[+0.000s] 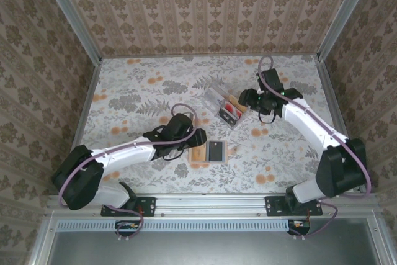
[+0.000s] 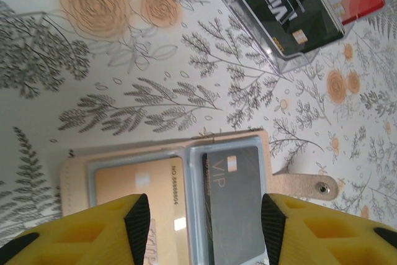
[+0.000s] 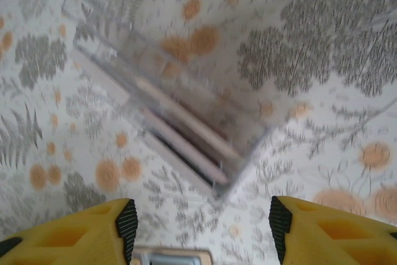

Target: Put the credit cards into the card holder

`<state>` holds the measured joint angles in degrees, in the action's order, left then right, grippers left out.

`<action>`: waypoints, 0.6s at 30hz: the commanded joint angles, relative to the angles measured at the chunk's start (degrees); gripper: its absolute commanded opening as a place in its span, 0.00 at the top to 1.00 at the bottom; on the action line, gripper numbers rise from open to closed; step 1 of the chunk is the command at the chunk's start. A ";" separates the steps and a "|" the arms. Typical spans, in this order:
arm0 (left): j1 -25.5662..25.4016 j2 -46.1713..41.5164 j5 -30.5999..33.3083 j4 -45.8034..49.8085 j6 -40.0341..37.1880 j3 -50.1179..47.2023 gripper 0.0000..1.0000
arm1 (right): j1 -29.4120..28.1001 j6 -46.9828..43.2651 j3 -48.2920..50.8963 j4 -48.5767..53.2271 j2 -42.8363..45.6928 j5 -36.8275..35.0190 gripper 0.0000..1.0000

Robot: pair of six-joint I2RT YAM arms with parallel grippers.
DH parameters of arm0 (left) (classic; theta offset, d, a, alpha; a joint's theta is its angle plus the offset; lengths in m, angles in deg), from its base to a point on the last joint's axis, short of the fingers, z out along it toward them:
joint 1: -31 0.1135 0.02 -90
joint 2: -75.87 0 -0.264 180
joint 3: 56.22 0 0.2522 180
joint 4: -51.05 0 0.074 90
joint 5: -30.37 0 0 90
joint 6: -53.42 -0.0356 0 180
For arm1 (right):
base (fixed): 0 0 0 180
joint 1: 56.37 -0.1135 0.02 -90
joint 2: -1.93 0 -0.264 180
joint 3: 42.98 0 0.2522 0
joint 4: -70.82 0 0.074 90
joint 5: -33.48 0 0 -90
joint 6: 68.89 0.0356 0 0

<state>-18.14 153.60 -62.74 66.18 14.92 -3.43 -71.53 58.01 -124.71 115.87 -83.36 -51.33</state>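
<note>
Left arm (image 1: 124, 150): white links, black joints. Base at lower left of the top view, reaching right toward frame centre, low over the bench.
Left gripper (image 1: 200, 136): points right. Yellow fingers (image 2: 138, 223) with black pads stand parted at the wrist view's lower edge.
Right arm (image 1: 316, 130): base at lower right, elbow bent, reaching up-left.
Right gripper (image 1: 244, 98): points left, fingers parted wide.

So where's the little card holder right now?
In the top view the card holder lies open at the front middle of the table, right by the left gripper, with the clear tray farther back.
</note>
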 commanded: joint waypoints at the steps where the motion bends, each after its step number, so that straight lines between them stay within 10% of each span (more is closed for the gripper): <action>1: 1.32 -1.69 1.01 1.69 -1.67 0.16 0.45 | 2.73 -4.27 -4.67 0.71 -5.96 5.03 0.34; 18: 4.53 -0.74 -1.08 1.18 -2.30 1.17 0.38 | 5.97 -3.94 -8.83 -4.18 -18.95 20.32 0.31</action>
<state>-14.01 152.95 -62.96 66.18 14.09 -3.43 -65.63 54.23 -135.18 113.84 -102.71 -36.29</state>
